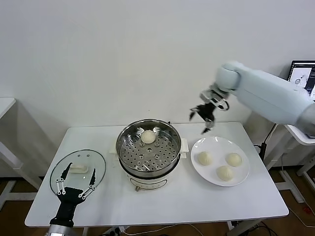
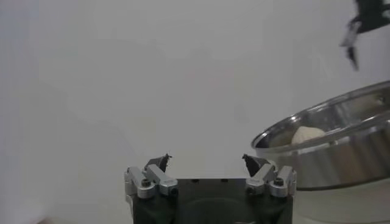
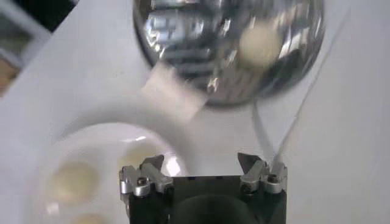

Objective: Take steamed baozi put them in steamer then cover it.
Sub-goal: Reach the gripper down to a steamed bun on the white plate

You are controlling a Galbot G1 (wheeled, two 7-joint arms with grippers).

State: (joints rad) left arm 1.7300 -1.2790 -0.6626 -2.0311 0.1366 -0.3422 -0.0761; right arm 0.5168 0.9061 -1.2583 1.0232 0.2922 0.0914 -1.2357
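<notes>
With one steamed baozi inside the steamer, three more sit on a plate beside it, the open, empty right gripper hovers above, and the open left gripper overlaps the cover.

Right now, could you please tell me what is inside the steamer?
One bun sits on the perforated tray toward the back of the steamer; the rest of the tray is bare. Whatever lies beneath the tray is hidden.
</notes>
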